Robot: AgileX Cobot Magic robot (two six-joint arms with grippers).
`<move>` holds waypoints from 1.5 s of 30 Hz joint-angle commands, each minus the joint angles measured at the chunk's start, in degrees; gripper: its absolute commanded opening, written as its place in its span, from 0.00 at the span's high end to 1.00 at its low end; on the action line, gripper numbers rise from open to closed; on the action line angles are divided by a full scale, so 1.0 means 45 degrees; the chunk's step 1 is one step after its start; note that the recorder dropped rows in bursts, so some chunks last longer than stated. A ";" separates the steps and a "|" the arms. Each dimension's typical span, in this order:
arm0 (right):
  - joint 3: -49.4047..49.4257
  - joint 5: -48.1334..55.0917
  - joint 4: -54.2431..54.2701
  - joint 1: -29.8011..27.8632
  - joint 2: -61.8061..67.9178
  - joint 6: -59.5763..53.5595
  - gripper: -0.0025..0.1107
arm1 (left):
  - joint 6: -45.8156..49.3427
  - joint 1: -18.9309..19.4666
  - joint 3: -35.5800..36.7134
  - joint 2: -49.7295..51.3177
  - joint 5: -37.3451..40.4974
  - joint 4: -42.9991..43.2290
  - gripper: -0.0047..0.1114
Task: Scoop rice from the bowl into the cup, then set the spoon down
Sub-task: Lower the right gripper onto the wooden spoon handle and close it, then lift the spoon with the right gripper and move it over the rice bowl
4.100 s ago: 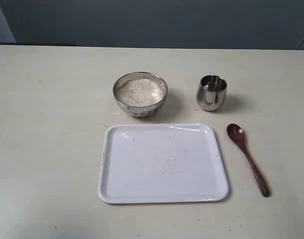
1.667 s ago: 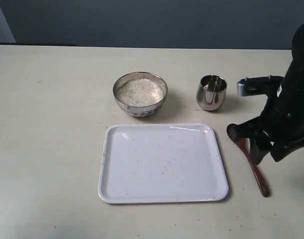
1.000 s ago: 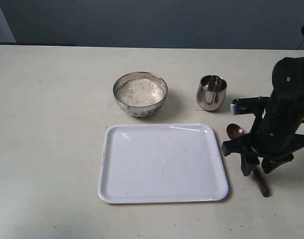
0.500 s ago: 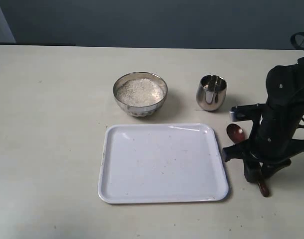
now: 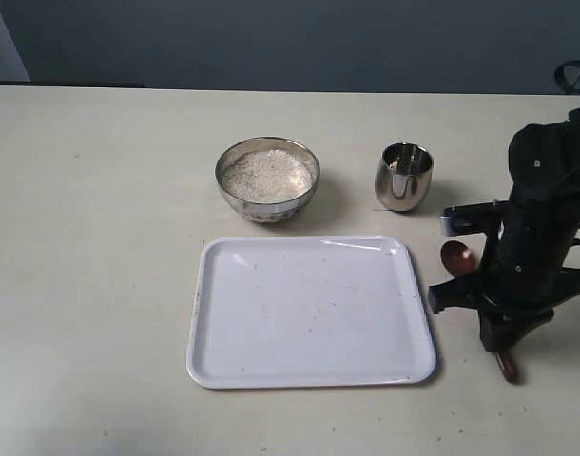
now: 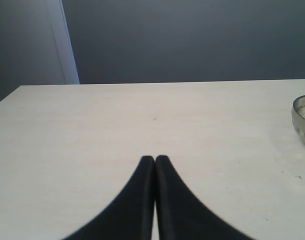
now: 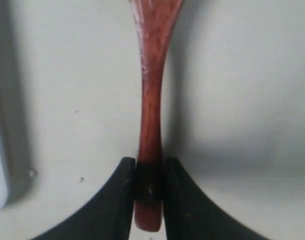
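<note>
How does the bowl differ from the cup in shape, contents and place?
The bowl is wide and rounded; the cup is narrow and barrel-sided. The bowl holds a heap of rice; the cup shows none. In the exterior view the bowl stands left of the cup, which is nearer the spoon. Both are shiny steel and upright.

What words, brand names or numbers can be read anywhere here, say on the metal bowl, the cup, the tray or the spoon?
None: no readable word, label, number or sign shows in any view.
The bowl, cup, white tray, wooden spoon and table are all plain.
The black arm shows no legible marking either.
</note>
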 commanded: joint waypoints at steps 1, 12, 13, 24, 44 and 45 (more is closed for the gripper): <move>-0.0394 0.0849 -0.0688 0.0014 -0.1056 0.0041 0.99 | -0.0083 -0.0040 -0.0051 -0.0056 -0.0032 -0.0008 0.96; -0.7115 0.4340 -0.1982 0.0739 -0.1619 -0.1442 0.99 | -0.0083 -0.0040 -0.0051 -0.0056 -0.0032 -0.0008 0.96; -0.8036 0.4340 -0.2657 0.1036 -0.1313 -0.1442 0.99 | -0.0083 -0.0040 -0.0051 -0.0056 -0.0032 -0.0008 0.96; -1.2309 0.4340 -0.7383 0.3910 0.2806 -0.2924 0.99 | -0.0083 -0.0040 -0.0051 -0.0056 -0.0032 -0.0008 0.96; -1.2315 0.4340 -1.1941 0.6203 0.4903 -0.8359 0.99 | -0.0083 -0.0040 -0.0051 -0.0056 -0.0032 0.0484 0.96; -1.2315 0.4340 -1.2454 0.6203 0.5021 -0.8359 0.99 | -0.0083 -0.0040 -0.0051 -0.0056 -0.0032 0.0484 0.96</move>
